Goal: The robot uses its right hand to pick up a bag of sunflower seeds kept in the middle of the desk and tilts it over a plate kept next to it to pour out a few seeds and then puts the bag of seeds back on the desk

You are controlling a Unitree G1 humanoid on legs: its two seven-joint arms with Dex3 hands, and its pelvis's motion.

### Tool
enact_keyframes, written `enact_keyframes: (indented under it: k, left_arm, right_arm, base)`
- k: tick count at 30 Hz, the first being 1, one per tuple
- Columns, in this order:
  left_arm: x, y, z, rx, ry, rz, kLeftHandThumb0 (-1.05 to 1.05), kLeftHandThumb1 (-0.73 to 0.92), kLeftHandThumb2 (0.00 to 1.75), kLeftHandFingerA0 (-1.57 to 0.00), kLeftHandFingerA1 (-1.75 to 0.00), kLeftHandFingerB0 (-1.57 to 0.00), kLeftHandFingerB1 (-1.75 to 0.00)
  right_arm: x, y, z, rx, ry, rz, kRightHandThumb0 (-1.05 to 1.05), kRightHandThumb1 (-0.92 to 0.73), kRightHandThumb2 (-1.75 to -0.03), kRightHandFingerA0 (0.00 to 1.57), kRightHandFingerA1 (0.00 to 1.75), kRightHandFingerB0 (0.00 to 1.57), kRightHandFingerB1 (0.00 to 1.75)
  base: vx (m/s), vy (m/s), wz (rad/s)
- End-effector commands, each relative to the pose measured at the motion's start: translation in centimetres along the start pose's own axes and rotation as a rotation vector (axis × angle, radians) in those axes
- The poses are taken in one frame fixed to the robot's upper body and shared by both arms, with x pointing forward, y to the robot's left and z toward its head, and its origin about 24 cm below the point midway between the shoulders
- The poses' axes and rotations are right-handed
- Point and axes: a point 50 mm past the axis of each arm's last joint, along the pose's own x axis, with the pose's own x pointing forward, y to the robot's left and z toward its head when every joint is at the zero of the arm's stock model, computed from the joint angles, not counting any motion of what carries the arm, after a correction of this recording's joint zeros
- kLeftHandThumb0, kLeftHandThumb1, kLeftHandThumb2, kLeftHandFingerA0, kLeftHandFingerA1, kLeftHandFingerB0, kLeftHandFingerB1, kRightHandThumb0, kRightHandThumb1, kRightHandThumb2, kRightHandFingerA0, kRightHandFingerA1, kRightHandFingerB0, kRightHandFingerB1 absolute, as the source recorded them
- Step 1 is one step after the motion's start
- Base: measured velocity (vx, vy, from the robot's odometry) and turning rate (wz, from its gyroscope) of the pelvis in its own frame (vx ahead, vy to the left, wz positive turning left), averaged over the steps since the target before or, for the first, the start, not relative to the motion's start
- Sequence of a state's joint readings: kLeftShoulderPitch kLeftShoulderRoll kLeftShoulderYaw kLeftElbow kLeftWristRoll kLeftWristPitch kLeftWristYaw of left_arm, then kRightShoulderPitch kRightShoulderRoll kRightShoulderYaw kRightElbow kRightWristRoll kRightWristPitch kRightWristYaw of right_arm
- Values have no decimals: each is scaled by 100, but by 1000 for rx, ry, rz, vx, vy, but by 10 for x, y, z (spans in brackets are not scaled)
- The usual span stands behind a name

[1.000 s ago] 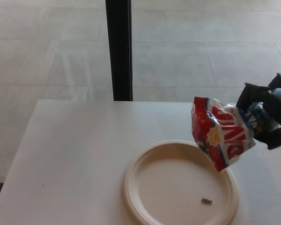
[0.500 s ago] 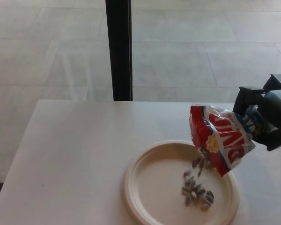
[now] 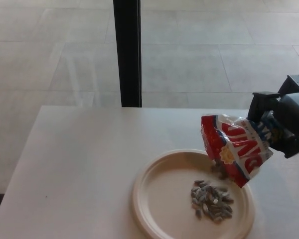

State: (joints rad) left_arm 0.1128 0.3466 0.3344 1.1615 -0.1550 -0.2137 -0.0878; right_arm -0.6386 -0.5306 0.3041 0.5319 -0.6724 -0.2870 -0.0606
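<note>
A red, white and blue bag of sunflower seeds (image 3: 235, 148) hangs tilted over the right side of a cream plate (image 3: 159, 199), its mouth pointing down and left. My right hand (image 3: 285, 122) is shut on the bag's upper right end, at the picture's right edge. A pile of dark seeds (image 3: 211, 199) lies on the plate just below the bag's mouth, and a few seeds show right at the opening. My left hand does not show.
The white desk (image 3: 79, 164) carries the plate near its front right. A black vertical post (image 3: 127, 52) stands behind the desk's far edge, with tiled floor beyond.
Seeds have poured from the bag onto the plate, growing from one seed into a pile. The bag and my right hand shifted slightly left and tilted a bit further.
</note>
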Motion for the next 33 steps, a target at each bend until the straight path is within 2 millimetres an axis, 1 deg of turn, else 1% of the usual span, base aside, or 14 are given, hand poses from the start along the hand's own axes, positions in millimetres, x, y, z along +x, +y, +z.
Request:
enact_keyframes:
  k: [1,5,6,8,9,11,12,13,14,16,17,23,24,33]
  left_arm:
    - [-1,7,0,33,-12,1,-70,67,118,-47,-79,-32,-67]
    - [-1,7,-1,13,-2,10,-70,67,117,-47,-79,-33,-67]
    - [-1,7,-1,12,3,12,-62,87,83,-45,-83,-35,-67]
    - [0,7,-1,16,9,18,-62,85,89,-48,-83,-39,-69]
    - [-1,7,-1,8,4,9,-63,85,84,-42,-81,-33,-66]
    - [-1,8,-2,-21,12,14,-63,86,84,-42,-90,-35,-68]
    - [-1,8,-2,-2,0,2,-69,69,118,-43,-77,-31,-66]
    - [-1,8,-1,0,-2,4,-64,86,86,-40,-86,-34,-66]
    - [-2,9,-3,8,2,4,-63,86,91,-44,-82,-36,-68]
    - [-1,8,-3,1,14,24,-60,86,88,-50,-87,-40,-69]
    - [-1,8,-3,-4,14,21,-62,86,84,-44,-90,-36,-67]
    - [-1,8,-4,8,20,20,-64,87,82,-46,-84,-36,-67]
    - [-2,8,-5,-24,15,4,-64,87,84,-41,-91,-33,-67]
    - [-5,10,-12,13,33,20,-59,86,86,-43,-85,-35,-65]
  right_arm:
    - [3,-11,2,-61,-5,-9,-20,-54,-112,89,175,73,156]
    - [4,-11,3,-76,-6,-7,-20,-55,-108,88,175,69,159]
    - [4,-11,3,-74,-6,-8,-19,-54,-108,88,175,70,159]
    - [4,-10,3,-70,0,-4,-20,-54,-108,88,175,69,161]
    - [3,-9,3,-70,-1,-3,-19,-53,-110,88,175,70,159]
    - [2,-6,1,-44,21,15,-21,-54,-110,88,175,72,150]
    - [1,-5,1,-34,18,11,-20,-53,-113,88,175,75,151]
    - [0,-4,0,-34,18,9,-28,-52,-113,116,137,93,123]
    - [-3,-2,-1,-29,20,3,-19,-52,-110,87,175,69,160]
    - [-4,1,-4,3,43,-9,-19,-49,-113,89,175,70,164]
    - [-5,1,-5,14,51,-11,-19,-48,-113,89,175,70,165]
    - [-13,12,-11,62,111,0,-19,-52,-115,87,175,71,164]
    - [-15,15,-12,106,139,-8,-20,-53,-114,88,175,75,163]
    - [-31,40,-11,355,256,-19,-20,-51,-123,94,175,80,162]
  base:
    - [0,0,0]
    - [0,0,0]
    - [0,0,0]
    - [0,0,0]
    - [0,0,0]
    - [0,0,0]
    - [0,0,0]
    - [0,0,0]
    - [0,0,0]
    - [0,0,0]
    - [0,0,0]
    - [0,0,0]
    - [0,0,0]
    - [0,0,0]
